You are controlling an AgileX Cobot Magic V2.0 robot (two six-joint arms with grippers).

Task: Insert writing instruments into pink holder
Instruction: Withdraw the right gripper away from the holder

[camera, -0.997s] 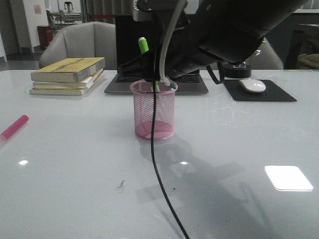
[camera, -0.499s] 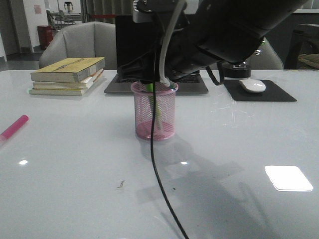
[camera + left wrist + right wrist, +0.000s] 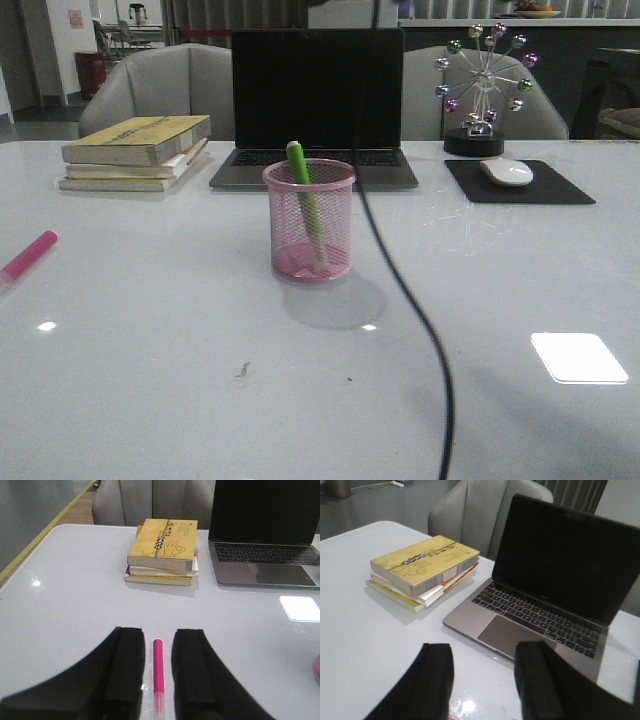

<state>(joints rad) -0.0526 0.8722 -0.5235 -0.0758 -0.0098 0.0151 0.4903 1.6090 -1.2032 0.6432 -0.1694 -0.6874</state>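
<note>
I can make out printing in only one place: the yellow cover of the top book (image 3: 164, 542) in the stack at the far left of the table. It carries a line of dark characters along the cover and a small drawing of a hand beside it, but the characters are too small and blurred for me to read. The laptop (image 3: 316, 105) screen is black, and its key legends are illegible.
</note>
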